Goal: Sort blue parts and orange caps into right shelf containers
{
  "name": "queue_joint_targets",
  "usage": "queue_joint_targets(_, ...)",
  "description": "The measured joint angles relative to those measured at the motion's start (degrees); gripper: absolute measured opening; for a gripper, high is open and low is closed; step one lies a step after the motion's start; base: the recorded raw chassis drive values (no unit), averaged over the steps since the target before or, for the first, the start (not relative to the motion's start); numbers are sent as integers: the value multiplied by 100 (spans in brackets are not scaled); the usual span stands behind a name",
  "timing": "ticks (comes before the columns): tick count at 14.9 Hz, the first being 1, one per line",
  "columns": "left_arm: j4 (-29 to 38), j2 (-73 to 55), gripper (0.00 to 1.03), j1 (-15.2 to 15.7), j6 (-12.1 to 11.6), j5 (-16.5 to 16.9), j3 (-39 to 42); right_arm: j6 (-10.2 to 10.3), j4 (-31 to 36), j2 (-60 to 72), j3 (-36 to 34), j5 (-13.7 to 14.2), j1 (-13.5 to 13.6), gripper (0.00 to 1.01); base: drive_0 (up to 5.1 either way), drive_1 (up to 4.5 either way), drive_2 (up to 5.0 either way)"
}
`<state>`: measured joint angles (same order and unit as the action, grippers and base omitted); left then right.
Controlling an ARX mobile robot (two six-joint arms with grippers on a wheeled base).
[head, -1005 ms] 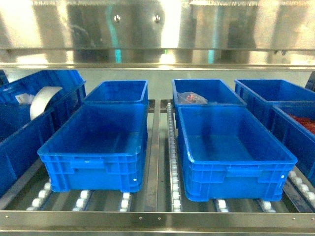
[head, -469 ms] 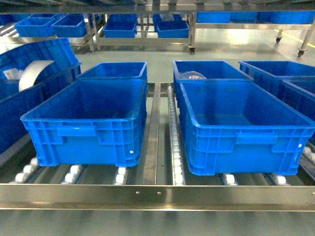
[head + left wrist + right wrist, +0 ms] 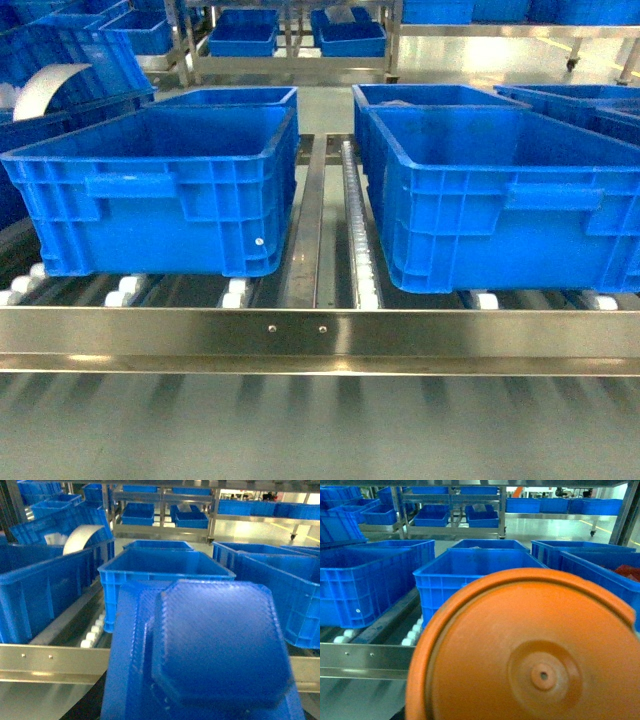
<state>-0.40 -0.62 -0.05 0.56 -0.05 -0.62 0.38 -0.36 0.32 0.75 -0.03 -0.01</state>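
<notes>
A blue part (image 3: 220, 645) fills the lower left wrist view, held up close to the camera; it hides my left gripper's fingers. An orange cap (image 3: 530, 650) fills the lower right wrist view the same way and hides my right gripper's fingers. Neither gripper shows in the head view. Two deep blue containers stand side by side on the roller shelf ahead: the left container (image 3: 150, 190) and the right container (image 3: 500, 200). From this low angle their insides are hidden. The blue part faces one container (image 3: 165, 567); the orange cap faces another (image 3: 470, 570).
A steel front rail (image 3: 320, 335) runs across below the containers, with white rollers (image 3: 362, 250) between them. More blue bins stand behind and to both sides. A tilted bin at left holds a white roll (image 3: 45, 85). A bin at far right holds red items (image 3: 627, 572).
The head view has dropped lower: the containers now show from the side instead of from above, and the upper steel shelf has left the frame.
</notes>
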Motion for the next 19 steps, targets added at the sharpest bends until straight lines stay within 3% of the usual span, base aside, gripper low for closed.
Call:
queue_joint_targets(8, -2, 0, 42, 0, 2, 2, 0, -4, 0, 0, 0, 2, 0, 45, 0, 0, 0)
queue_joint_targets(19, 13, 0, 42, 0, 0, 7, 0, -2, -2, 0, 0, 4, 0, 45, -5, 422, -432)
